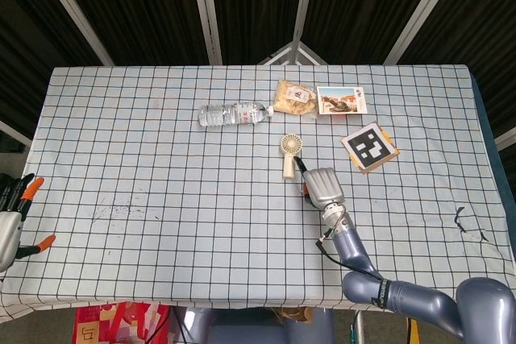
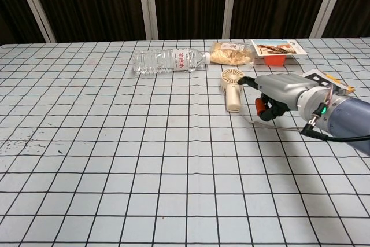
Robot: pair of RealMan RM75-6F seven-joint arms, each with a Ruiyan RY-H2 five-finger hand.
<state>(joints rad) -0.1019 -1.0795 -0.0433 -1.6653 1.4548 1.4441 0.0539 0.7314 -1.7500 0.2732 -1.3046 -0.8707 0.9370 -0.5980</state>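
My right hand hovers over the checked tablecloth just right of a small cream hand-held fan. One dark finger reaches toward the fan's handle, and the hand holds nothing. The fan lies flat with its round head toward the far side. Its thin wrist strap trails under the hand. My left hand hangs off the table's near left corner with its orange-tipped fingers spread and empty. It appears only in the head view.
A clear water bottle lies on its side at the back. Next to it are a snack bag and a picture box. A black-and-white marker card sits to the fan's right. Dark smudges mark the cloth.
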